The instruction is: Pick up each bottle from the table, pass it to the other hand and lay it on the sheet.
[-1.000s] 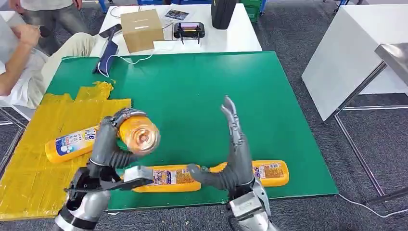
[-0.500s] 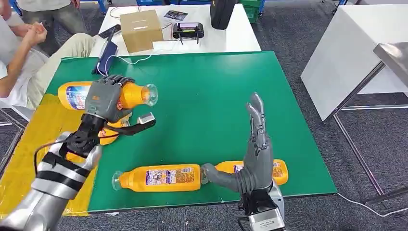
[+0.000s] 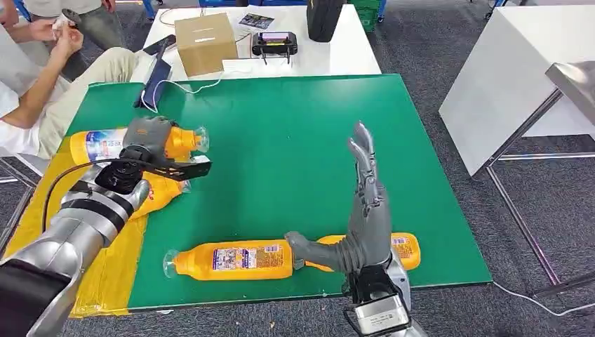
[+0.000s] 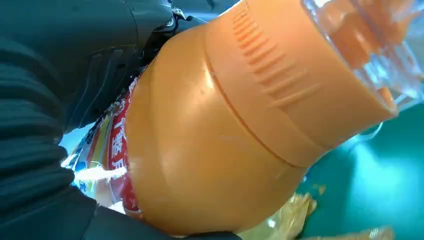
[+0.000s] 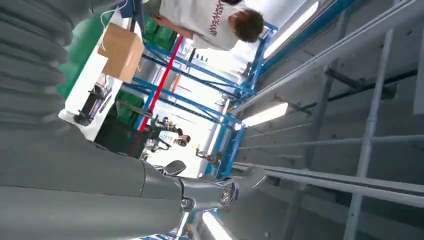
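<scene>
The left hand (image 3: pixel 149 137) grips an orange bottle (image 3: pixel 116 144) around its shoulder, holding it on its side over the far left part of the green mat (image 3: pixel 295 133), above the edge of the yellow sheet (image 3: pixel 105 260); its clear cap points right. Just under the left forearm another orange bottle (image 3: pixel 160 193) lies on the sheet. The right hand (image 3: pixel 365 210) stands upright near the front edge of the mat, fingers straight and apart, thumb out to the left, holding nothing. Two more orange bottles lie on the mat at the near edge: one (image 3: pixel 231 260) left of the right hand, one (image 3: pixel 403 249) partly behind it. A cardboard box (image 3: pixel 205 43) sits on the white table (image 3: pixel 351 49) beyond
</scene>
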Controlling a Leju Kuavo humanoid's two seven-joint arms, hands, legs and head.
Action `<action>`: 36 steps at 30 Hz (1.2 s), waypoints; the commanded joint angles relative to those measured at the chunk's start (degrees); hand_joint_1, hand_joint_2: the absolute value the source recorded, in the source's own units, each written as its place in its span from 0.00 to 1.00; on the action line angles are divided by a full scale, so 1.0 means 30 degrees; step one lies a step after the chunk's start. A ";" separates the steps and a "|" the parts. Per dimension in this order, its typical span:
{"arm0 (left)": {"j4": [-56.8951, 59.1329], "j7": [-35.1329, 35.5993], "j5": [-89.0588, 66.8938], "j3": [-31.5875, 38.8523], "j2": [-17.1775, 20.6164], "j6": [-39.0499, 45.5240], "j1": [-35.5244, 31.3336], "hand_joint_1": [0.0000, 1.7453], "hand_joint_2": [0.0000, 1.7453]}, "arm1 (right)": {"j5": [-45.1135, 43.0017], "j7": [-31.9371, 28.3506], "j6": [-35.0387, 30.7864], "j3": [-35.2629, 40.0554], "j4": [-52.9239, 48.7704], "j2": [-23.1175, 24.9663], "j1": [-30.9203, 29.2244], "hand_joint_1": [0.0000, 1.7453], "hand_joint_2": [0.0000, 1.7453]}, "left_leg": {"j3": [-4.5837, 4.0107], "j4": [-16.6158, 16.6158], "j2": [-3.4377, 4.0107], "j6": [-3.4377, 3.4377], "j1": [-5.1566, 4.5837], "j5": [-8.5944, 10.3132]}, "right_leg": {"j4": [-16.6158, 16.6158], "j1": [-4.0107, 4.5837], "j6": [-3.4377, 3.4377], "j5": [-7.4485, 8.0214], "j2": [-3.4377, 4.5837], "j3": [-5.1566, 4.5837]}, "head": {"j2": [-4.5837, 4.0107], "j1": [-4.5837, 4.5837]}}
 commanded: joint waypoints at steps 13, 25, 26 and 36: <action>0.5701 -0.0220 0.2995 0.3476 -0.1094 -0.0879 -0.1552 1.00 1.00 | -0.0303 0.0332 0.0417 0.1434 0.2576 -0.0376 -0.1842 0.00 1.00 | 0.0049 0.0001 -0.0039 -0.0018 0.0026 -0.0024 | -0.0007 0.0006 -0.0020 -0.0021 0.0099 0.0056 | 0.0000 -0.0007; 0.5701 -0.0220 0.2995 0.3476 -0.1094 -0.0879 -0.1552 1.00 1.00 | -0.0303 0.0332 0.0417 0.1434 0.2576 -0.0376 -0.1842 0.00 1.00 | 0.0029 0.0004 -0.0047 -0.0021 0.0023 -0.0018 | 0.0001 0.0006 -0.0023 -0.0019 0.0084 0.0040 | 0.0000 -0.0007; 0.5701 -0.0220 0.2995 0.3476 -0.1094 -0.0879 -0.1552 1.00 1.00 | -0.0303 0.0332 0.0417 0.1434 0.2576 -0.0376 -0.1842 0.00 1.00 | 0.0030 0.0007 -0.0042 -0.0020 0.0026 -0.0020 | 0.0001 0.0010 -0.0022 -0.0020 0.0080 0.0042 | 0.0000 -0.0007; 0.5858 -0.1807 0.3978 0.4232 -0.1339 -0.0778 -0.0321 0.00 1.00 | -0.0422 0.0996 0.1463 0.1956 0.4297 -0.0265 -0.2403 0.00 1.00 | 0.0068 -0.0024 -0.0008 -0.0017 0.0010 -0.0014 | -0.0021 -0.0007 -0.0016 -0.0008 0.0098 0.0071 | 0.0000 -0.0007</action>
